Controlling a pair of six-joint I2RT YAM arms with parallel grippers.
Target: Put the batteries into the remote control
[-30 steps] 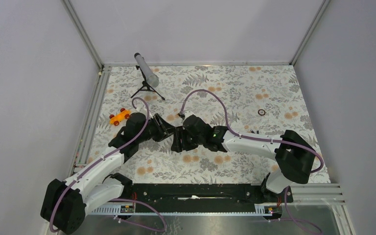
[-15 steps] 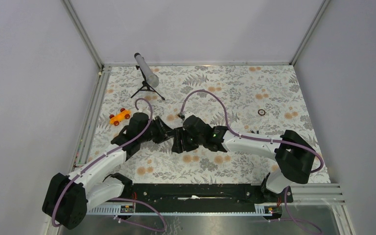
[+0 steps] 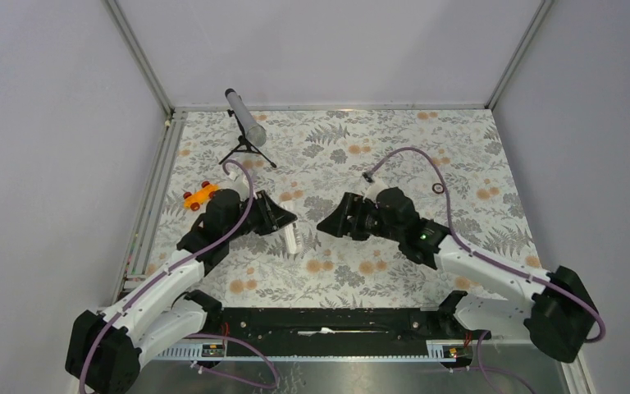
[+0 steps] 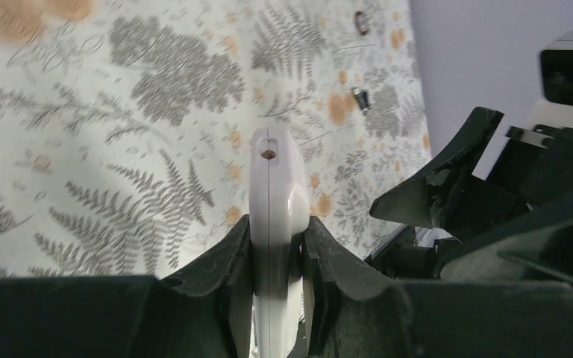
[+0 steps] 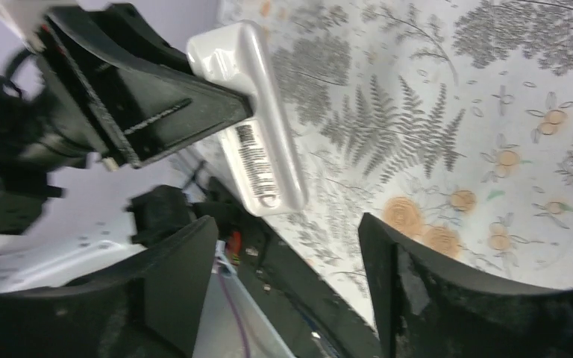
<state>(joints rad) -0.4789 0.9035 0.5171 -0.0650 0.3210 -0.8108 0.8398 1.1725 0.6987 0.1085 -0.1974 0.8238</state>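
Observation:
My left gripper (image 3: 285,222) is shut on the white remote control (image 3: 290,235) and holds it on edge above the flowered cloth. In the left wrist view the remote (image 4: 272,183) stands clamped between the two black fingers (image 4: 224,261). The right wrist view shows the remote's (image 5: 260,153) labelled back. My right gripper (image 3: 328,223) is open and empty, a short way right of the remote; its fingers (image 5: 179,276) stand wide apart. A tiny dark cylinder (image 4: 359,98), maybe a battery, lies far off on the cloth. I see another right beside it.
A grey tube on a black tripod (image 3: 246,125) stands at the back left. An orange toy car (image 3: 200,195) lies left of my left gripper. A thin black ring (image 3: 437,188) lies at the right. A black rail (image 3: 320,322) runs along the near edge.
The two grippers were together at the middle. My right gripper has pulled back to the right and now stands open. My left gripper keeps the remote, which now shows.

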